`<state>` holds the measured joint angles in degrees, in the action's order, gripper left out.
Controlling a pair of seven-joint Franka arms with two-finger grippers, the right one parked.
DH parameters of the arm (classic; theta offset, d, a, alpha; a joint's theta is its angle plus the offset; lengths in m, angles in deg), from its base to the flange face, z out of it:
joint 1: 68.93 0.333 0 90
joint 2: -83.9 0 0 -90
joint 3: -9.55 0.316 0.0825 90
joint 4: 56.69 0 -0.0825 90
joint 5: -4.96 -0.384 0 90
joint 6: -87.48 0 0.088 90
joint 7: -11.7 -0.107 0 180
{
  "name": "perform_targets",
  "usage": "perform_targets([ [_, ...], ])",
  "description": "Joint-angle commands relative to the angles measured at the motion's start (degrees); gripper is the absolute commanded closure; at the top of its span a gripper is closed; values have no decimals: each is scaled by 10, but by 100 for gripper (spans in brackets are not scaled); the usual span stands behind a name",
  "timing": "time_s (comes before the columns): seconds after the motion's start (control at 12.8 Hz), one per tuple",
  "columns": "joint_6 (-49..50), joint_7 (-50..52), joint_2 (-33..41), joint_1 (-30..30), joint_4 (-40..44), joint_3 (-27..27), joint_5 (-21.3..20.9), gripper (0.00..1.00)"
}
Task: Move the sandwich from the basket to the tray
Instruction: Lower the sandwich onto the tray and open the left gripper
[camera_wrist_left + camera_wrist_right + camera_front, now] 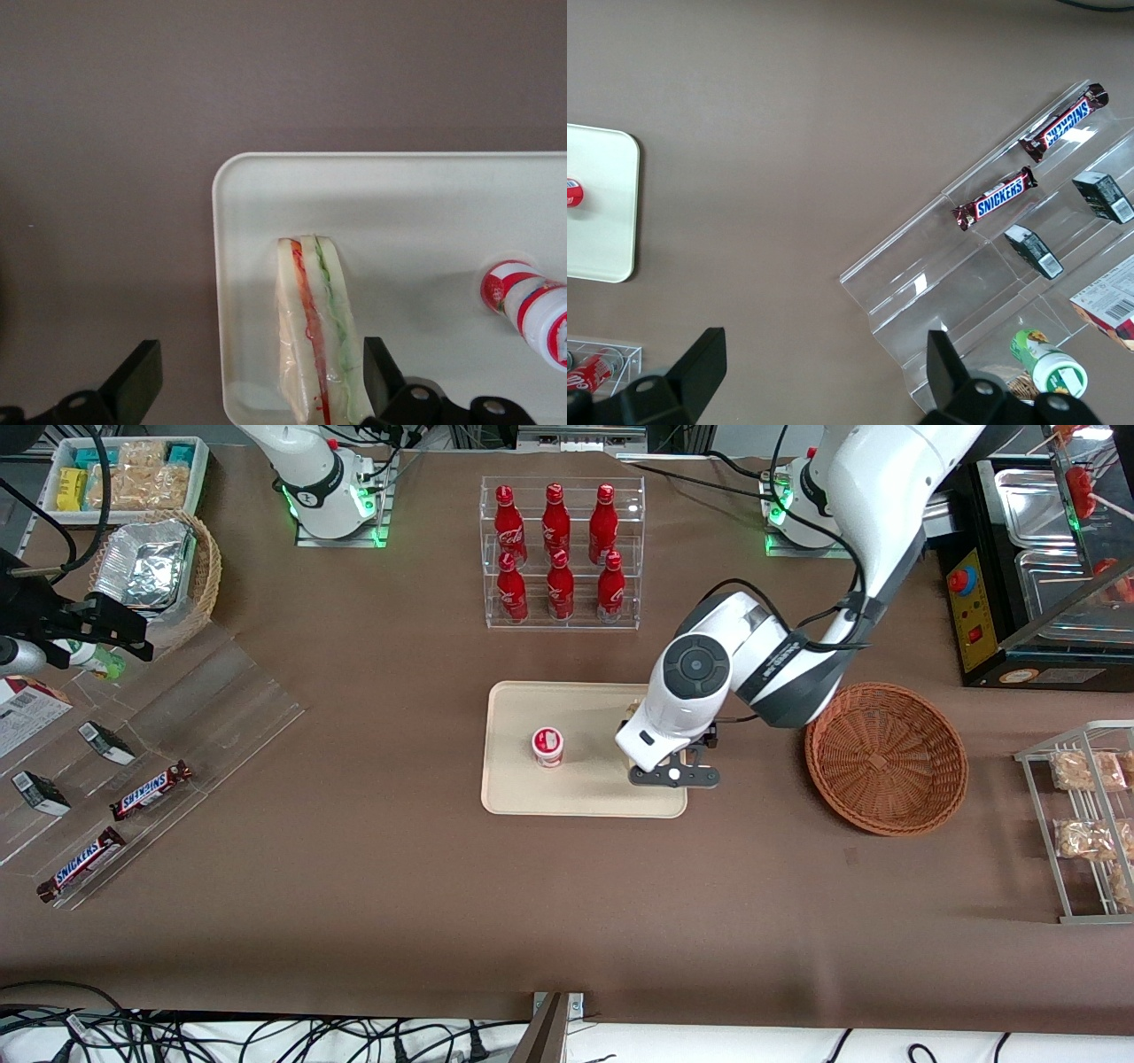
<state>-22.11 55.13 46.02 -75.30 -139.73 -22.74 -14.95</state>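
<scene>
The sandwich [317,341], a wrapped white-bread wedge with red and green layers, lies on the cream tray [425,204] near its corner. My left gripper [259,390] is open just above it, one finger [379,372] close beside the wedge and the other finger [137,381] out over the brown table. In the front view the gripper [673,775] hangs over the tray [532,713] at the end nearest the reddish-brown basket [886,757], which holds nothing. The arm hides nearly all of the sandwich there; only a sliver [632,708] shows.
A small red-and-white cup [547,746] stands on the tray, toward the parked arm's end. A clear rack of red bottles [558,549] stands farther from the front camera. A wire rack with snack bags [1085,815] is at the working arm's end.
</scene>
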Motion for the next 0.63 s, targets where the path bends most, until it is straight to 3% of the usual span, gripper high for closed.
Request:
perform_targets([
  [0.0,49,30,32,23,12,1,6,0],
  [0.55,107,25,105,101,12,-5,14,0],
])
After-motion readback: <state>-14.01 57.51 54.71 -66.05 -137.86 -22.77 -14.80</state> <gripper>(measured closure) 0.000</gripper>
